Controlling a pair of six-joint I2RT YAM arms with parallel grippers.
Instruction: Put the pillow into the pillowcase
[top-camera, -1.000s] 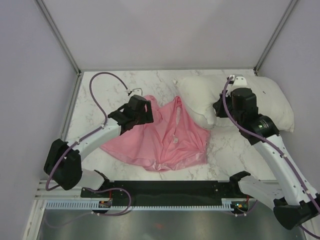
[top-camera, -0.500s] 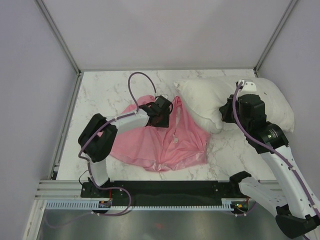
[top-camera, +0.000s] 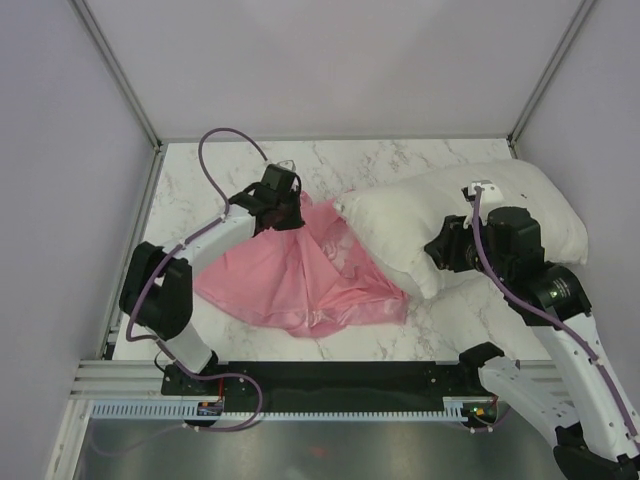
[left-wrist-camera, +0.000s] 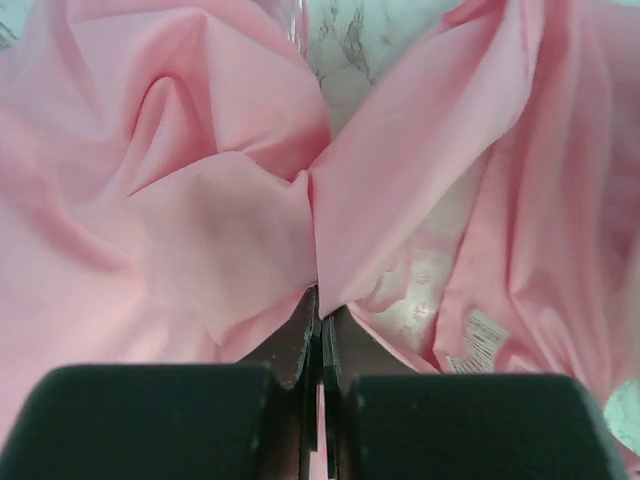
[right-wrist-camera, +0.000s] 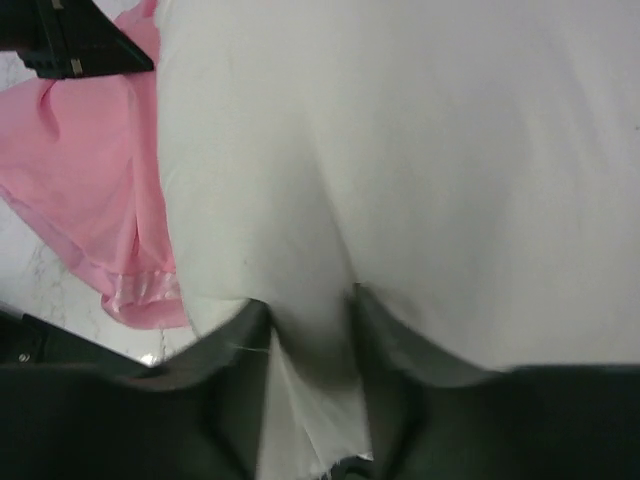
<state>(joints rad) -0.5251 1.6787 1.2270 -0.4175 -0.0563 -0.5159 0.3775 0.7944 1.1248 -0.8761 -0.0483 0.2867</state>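
Marble table (top-camera: 230, 170); pillowcase (top-camera: 290, 280) in tight left fingers (left-wrist-camera: 298, 350), pillow (top-camera: 420, 215) fold between right fingers (right-wrist-camera: 235, 345).

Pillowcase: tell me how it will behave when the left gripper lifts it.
Probably floppy: the pillowcase bunches into deep folds at the shut left gripper. Likely light, since it lies thin and crumpled. Its sheen suggests it may slip.

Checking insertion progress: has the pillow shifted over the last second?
Yes. The pillow has slid left and nearer, its left end farther from the table's back edge, now overlapping the pillowcase.
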